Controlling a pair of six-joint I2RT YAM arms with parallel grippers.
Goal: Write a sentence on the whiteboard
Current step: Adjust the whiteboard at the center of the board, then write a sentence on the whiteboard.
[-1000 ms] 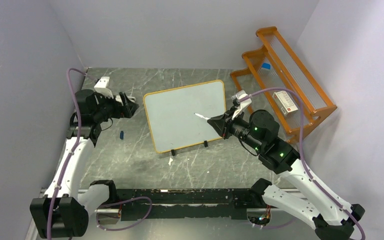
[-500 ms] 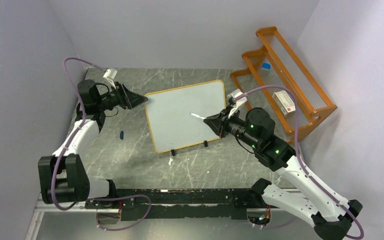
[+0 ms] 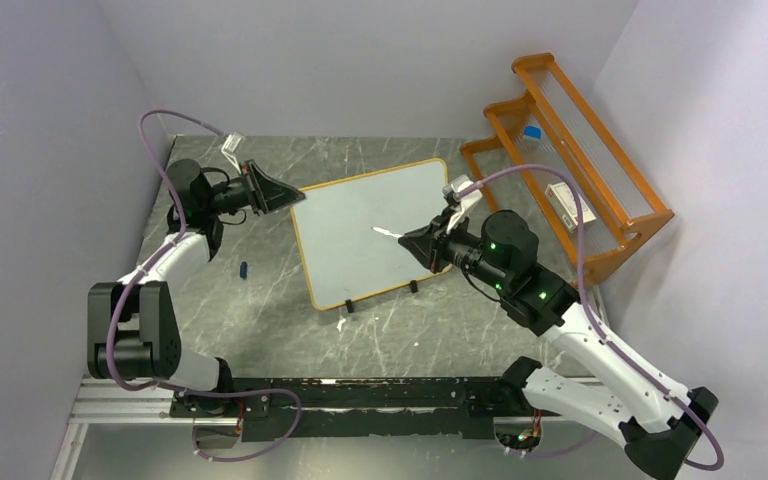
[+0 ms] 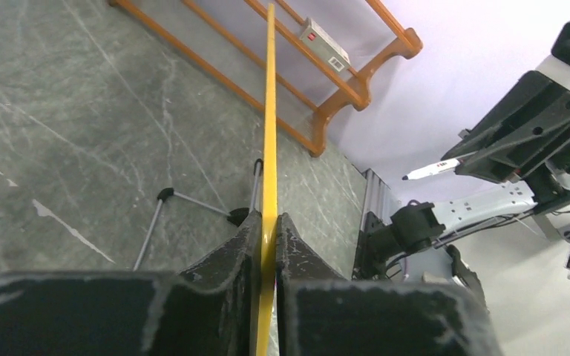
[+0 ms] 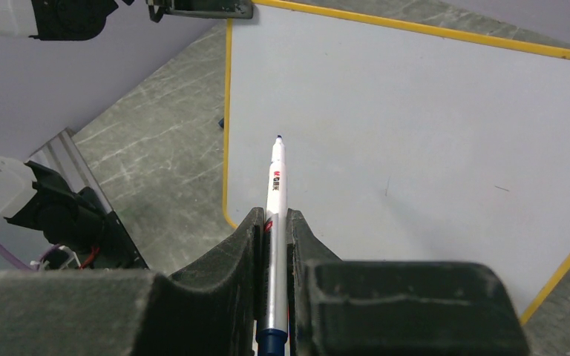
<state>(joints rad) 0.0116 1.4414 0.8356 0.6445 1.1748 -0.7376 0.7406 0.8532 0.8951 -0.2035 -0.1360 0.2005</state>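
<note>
Right of centre in the top view, the right gripper (image 3: 412, 243) pinches a marker (image 3: 388, 232), its tip near the bare whiteboard (image 3: 360, 250) at mid-frame. The left gripper (image 3: 290, 197) clamps the board's upper-left edge. Writing looks about to begin; next the tip must touch the board. The rack (image 3: 615, 190), upper right, holds a small box (image 3: 566, 203).

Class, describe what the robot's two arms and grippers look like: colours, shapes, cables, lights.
Both arms have white links joined by black joint housings, each trailed by a purple cable. The left gripper and right gripper are black, with wedge-shaped fingers tapering to narrow tips. Small green lights glow on the right arm.
</note>
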